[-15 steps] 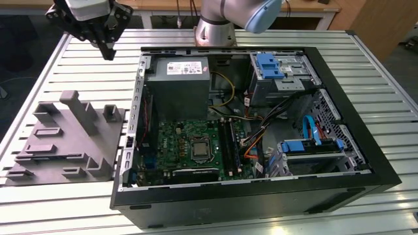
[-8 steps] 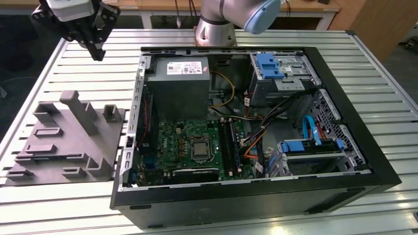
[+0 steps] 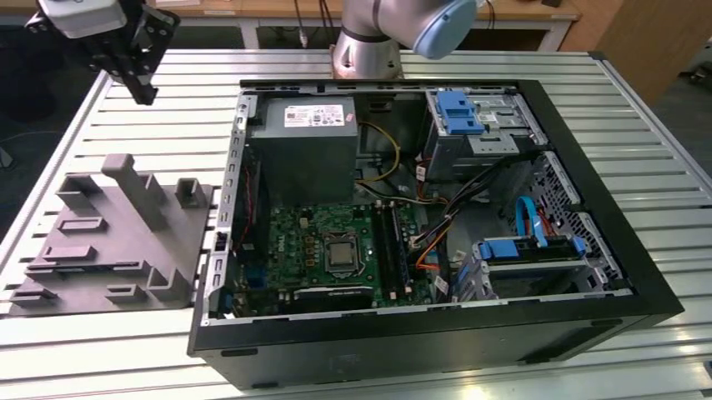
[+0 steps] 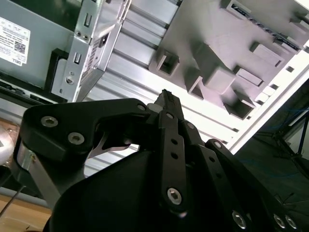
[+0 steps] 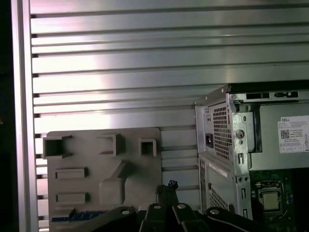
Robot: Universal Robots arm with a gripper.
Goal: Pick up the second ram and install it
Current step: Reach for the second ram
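Grey moulded fixture [image 3: 112,242] sits on the slatted aluminium table [image 3: 623,108], just beside the open computer case [image 3: 445,342], on the exterior view's left. Gripper [image 3: 142,97] hangs above the table past the fixture's far end, well apart from the case. In both wrist views its fingers [image 4: 170,121] meet in one tip, clenched on nothing. Second ram [image 5: 79,216], as best I can tell, is a thin dark-blue strip lying along the fixture, partly behind the gripper's links. Motherboard [image 3: 317,242] lies in the case. Cannot tell what fills its long dark memory slots [image 3: 389,242].
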